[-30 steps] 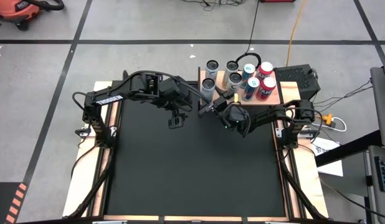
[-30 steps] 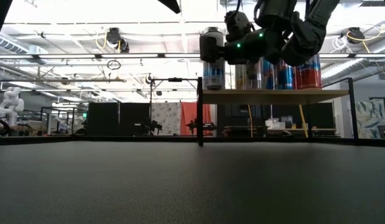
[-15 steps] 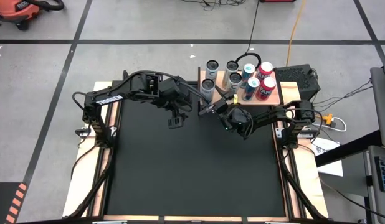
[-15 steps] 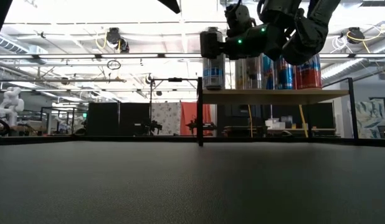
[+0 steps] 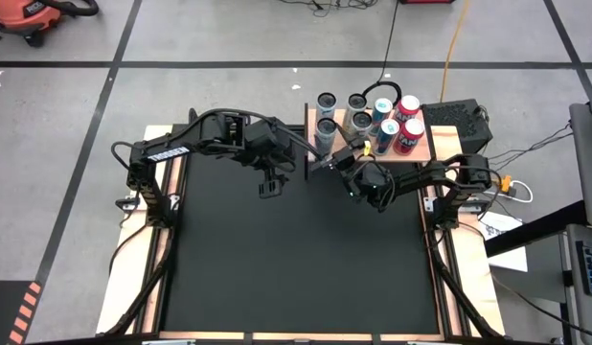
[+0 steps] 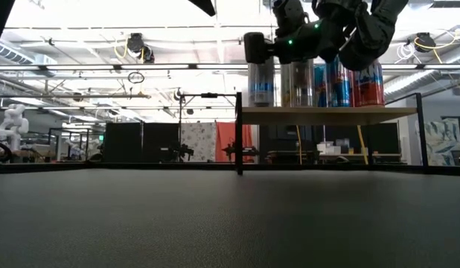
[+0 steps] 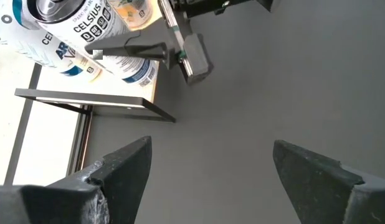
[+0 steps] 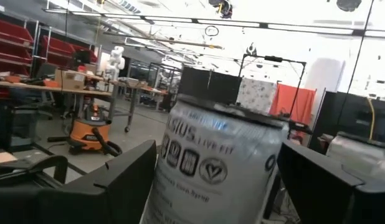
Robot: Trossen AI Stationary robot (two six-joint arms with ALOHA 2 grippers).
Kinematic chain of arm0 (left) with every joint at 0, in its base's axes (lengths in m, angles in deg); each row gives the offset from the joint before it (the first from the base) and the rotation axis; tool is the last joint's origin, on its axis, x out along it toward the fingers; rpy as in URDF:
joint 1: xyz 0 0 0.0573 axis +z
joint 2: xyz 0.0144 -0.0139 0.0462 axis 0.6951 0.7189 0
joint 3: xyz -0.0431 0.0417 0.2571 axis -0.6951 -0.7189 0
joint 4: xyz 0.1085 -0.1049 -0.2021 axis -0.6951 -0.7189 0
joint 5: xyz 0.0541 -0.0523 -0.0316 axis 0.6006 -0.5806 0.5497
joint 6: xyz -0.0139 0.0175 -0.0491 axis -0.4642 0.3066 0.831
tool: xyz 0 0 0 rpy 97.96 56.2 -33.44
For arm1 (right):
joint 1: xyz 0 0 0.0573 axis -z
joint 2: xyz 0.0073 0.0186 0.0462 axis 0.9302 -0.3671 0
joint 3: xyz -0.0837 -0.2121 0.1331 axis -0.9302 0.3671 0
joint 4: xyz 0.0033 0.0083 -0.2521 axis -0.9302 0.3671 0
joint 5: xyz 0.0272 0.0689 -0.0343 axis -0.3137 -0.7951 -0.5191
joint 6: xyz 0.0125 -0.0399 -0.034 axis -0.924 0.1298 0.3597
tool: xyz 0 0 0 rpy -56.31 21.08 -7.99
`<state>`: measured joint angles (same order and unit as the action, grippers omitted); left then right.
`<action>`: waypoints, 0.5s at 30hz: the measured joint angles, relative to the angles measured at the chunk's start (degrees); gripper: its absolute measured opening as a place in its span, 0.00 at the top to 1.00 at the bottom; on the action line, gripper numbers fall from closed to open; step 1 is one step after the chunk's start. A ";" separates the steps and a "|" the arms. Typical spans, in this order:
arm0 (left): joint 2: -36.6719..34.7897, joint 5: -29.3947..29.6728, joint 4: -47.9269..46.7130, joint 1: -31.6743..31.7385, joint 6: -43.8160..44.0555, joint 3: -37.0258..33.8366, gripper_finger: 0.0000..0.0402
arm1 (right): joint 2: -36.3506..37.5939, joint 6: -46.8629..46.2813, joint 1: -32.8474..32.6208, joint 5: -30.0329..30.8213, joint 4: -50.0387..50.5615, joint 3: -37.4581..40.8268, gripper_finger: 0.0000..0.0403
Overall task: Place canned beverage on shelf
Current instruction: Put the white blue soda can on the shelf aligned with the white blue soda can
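Seen from above, my right claw (image 5: 336,159) sits at the near-left corner of the shelf (image 5: 419,151), fingers spread either side of a silver can (image 5: 325,129) that stands with the other cans (image 5: 397,123) on the wood. Left claw (image 5: 267,182) hangs open over the black tabletop (image 5: 296,259), well apart from the shelf.

Low view: right claw (image 6: 254,48) is level with the top of the silver can (image 6: 261,83), which stands upright at the shelf's (image 6: 327,115) left end, just beside its neighbours.

Left wrist view: my own fingers (image 7: 118,177) gape over bare mat; the silver can (image 7: 127,59) and the shelf's edge (image 7: 93,99) show beyond, with a right-claw finger (image 7: 133,51) across the can.

Right wrist view: the can (image 8: 211,165) fills the gap between my open fingers (image 8: 111,183); I cannot tell whether they touch it.

Risk, as I judge it: that can stands near the shelf's edge, so a sideways drag on withdrawal could tip it off or into its neighbours.

Surface is matte black and flat. Beyond it, a workshop hall (image 6: 111,112) with bright ceiling lights.
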<state>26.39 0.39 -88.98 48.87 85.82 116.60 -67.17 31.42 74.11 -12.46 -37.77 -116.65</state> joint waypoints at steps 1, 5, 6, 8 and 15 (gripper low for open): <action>0.00 0.00 0.00 -0.05 0.02 0.00 0.17 | 0.31 0.55 0.00 0.04 0.06 0.00 0.23; 0.00 -0.12 0.00 -0.29 0.03 0.01 0.17 | 1.00 0.98 -0.48 -0.05 0.31 -0.02 0.23; 0.00 -0.26 0.01 -0.39 0.02 0.00 0.17 | 1.08 0.97 -0.53 -0.11 0.45 -0.02 0.23; 0.00 -0.37 0.00 -0.66 0.02 0.00 0.17 | 1.10 0.97 -0.71 -0.13 0.38 -0.02 0.23; 0.00 -0.46 0.00 -1.25 0.02 0.00 0.17 | 2.69 3.45 -2.44 -0.28 0.35 -0.04 0.23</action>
<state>26.39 -0.06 -88.98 47.63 85.84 116.60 -64.48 34.88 71.67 -12.75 -37.42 -116.69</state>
